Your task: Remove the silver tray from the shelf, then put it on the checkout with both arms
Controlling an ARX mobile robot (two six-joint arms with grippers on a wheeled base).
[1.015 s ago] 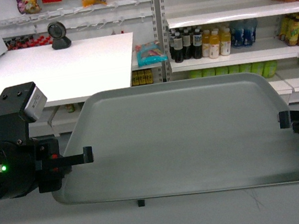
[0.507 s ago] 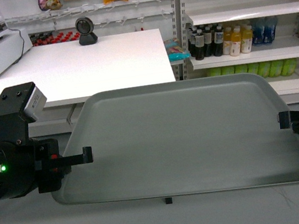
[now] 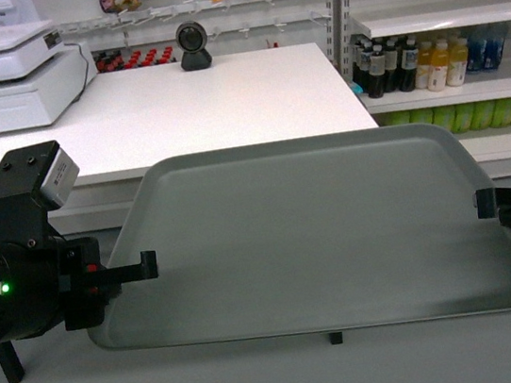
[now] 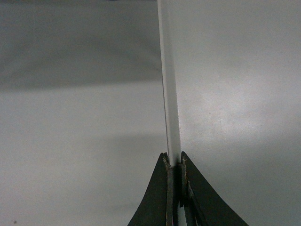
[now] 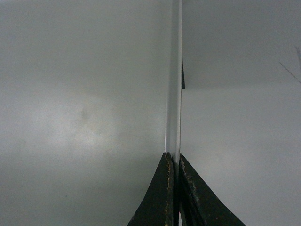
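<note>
Silver tray (image 3: 318, 230) is clamped at its rim by the left gripper (image 3: 148, 264) and right gripper (image 3: 486, 204), carried level, off the shelf. Placing on the checkout tabletop (image 3: 177, 107) ahead remains.

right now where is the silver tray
In the head view the silver tray fills the middle foreground, clamped by its short rims between the left tool and right tool, in front of the white checkout.
</note>
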